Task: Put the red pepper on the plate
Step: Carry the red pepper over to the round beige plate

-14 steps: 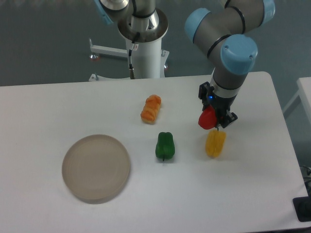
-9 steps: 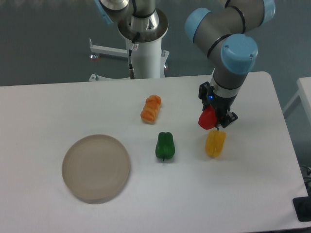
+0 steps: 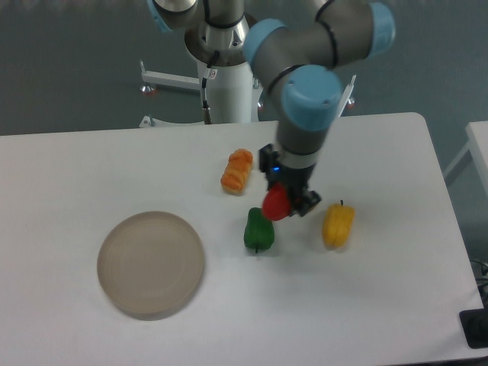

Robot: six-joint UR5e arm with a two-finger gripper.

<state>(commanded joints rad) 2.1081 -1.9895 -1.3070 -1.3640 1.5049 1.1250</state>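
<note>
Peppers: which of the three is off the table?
The red pepper, clamped in the gripper above the table. The green pepper and yellow pepper both lie on the tabletop.

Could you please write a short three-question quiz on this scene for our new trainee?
1. True or false: the red pepper lies on the plate.
2. What does the pincer hold? A) green pepper B) red pepper C) yellow pepper
3. Fill in: the orange item lies on the ____.

Key: 1 false, it is held above the table; 2 B; 3 table.
</note>
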